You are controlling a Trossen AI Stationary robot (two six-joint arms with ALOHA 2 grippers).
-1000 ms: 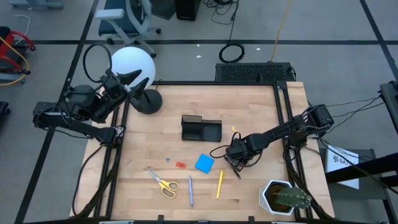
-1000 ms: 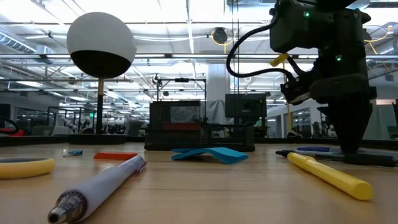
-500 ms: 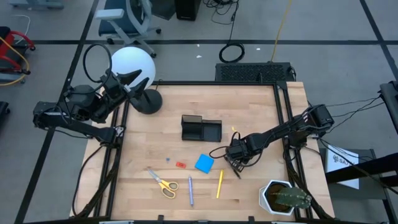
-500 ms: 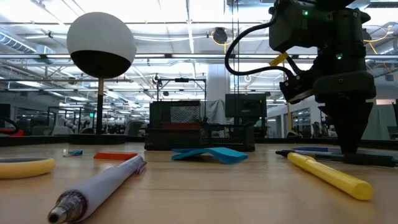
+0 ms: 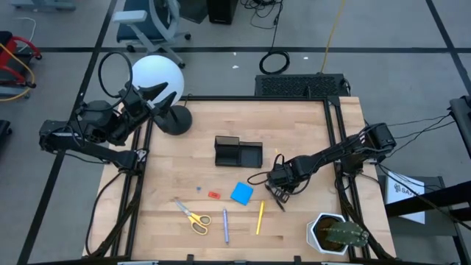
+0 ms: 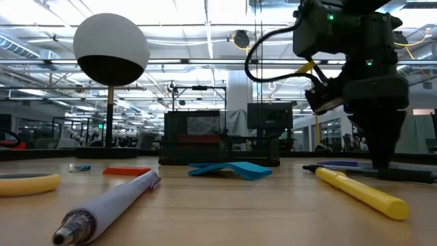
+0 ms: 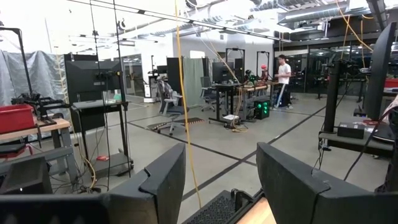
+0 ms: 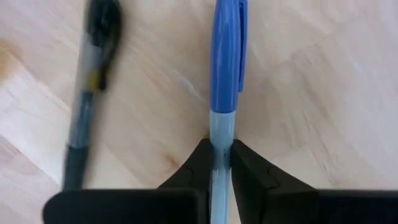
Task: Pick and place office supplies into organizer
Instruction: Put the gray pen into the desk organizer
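My right claw (image 8: 221,163) is closed on the blue pen (image 8: 225,59) lying on the tabletop (image 8: 311,93); a black pen (image 8: 93,81) lies just beside it. My left claw (image 7: 221,180) waits open.

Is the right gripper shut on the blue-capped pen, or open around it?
Shut on it. In the right wrist view the right gripper has both fingers pressed against the blue-capped pen, which lies flat on the table.

The right gripper (image 5: 275,193) reaches low over the table's right half, fingers (image 8: 249,171) pinched together. The left gripper (image 5: 151,98) waits, fingers apart, off the back-left corner.
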